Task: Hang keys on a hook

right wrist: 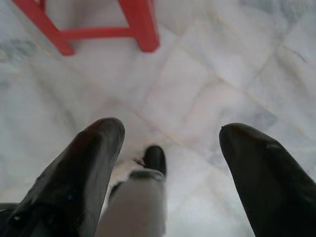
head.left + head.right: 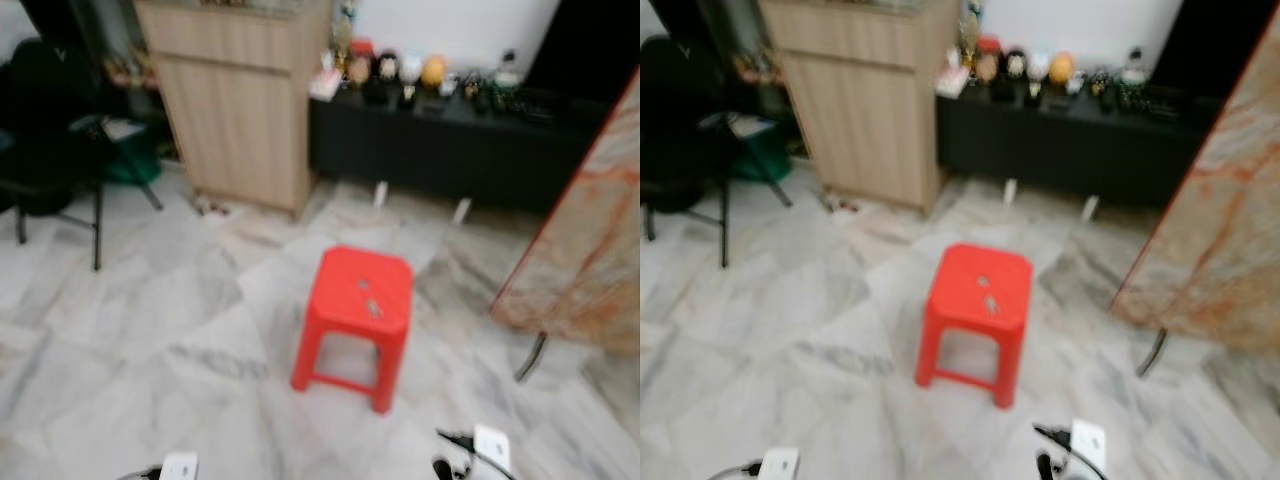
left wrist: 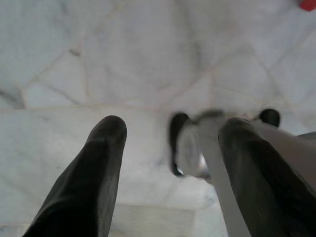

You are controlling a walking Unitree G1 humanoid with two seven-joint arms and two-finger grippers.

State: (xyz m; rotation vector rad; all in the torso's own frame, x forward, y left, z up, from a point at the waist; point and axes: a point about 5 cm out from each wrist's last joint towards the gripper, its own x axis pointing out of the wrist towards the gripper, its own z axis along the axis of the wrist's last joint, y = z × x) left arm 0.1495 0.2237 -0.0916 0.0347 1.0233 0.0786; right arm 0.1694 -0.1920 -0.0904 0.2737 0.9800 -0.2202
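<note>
Red plastic stool [image 2: 355, 325], one in number, stands on the pale marble floor [image 2: 150, 340]. One small metallic item lies on its seat, apparently the keys [image 2: 369, 300]; blur prevents confirmation. Behind it stand one light wooden cabinet [image 2: 240, 100] and one low black counter [image 2: 450, 140] carrying a row of small figurines [image 2: 400, 70], too blurred to count. One black chair [image 2: 50, 150] stands at the robot's left, one marble-patterned slab [image 2: 590, 230] at its right. Left hand [image 3: 168, 143] and right hand [image 1: 170, 148] hang above the floor, each with two fingers apart, holding nothing.
</note>
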